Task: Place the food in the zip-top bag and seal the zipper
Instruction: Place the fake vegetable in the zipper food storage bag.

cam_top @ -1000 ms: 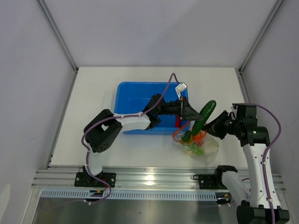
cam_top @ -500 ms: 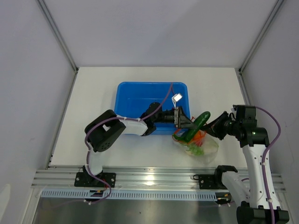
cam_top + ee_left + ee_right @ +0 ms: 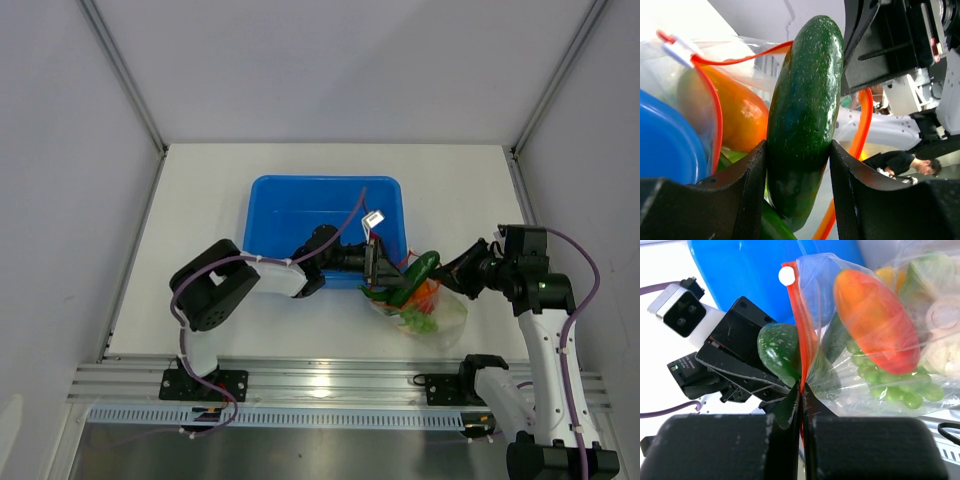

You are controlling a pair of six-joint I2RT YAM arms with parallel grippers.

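Observation:
The dark green cucumber (image 3: 418, 270) is clamped between my left gripper's (image 3: 385, 272) fingers. In the left wrist view the cucumber (image 3: 802, 115) stands between the two sides of the orange-red zipper (image 3: 715, 120) at the mouth of the zip-top bag (image 3: 440, 315). An orange fruit (image 3: 875, 320), green grapes (image 3: 890, 385) and a white piece (image 3: 945, 315) lie inside the bag (image 3: 940, 385). My right gripper (image 3: 452, 272) is shut on the zipper strip (image 3: 799, 315) at the bag's right edge and holds it up.
The blue tub (image 3: 300, 200) stands just behind and left of the bag, under the left arm. A white slider (image 3: 786, 275) sits on the zipper's end. Booth walls rise on three sides, and the metal base rail (image 3: 330, 385) runs along the near edge.
My left gripper has come toward the near side and lowered the cucumber from upright above the bag to a tilt into its mouth. The right gripper has held still.

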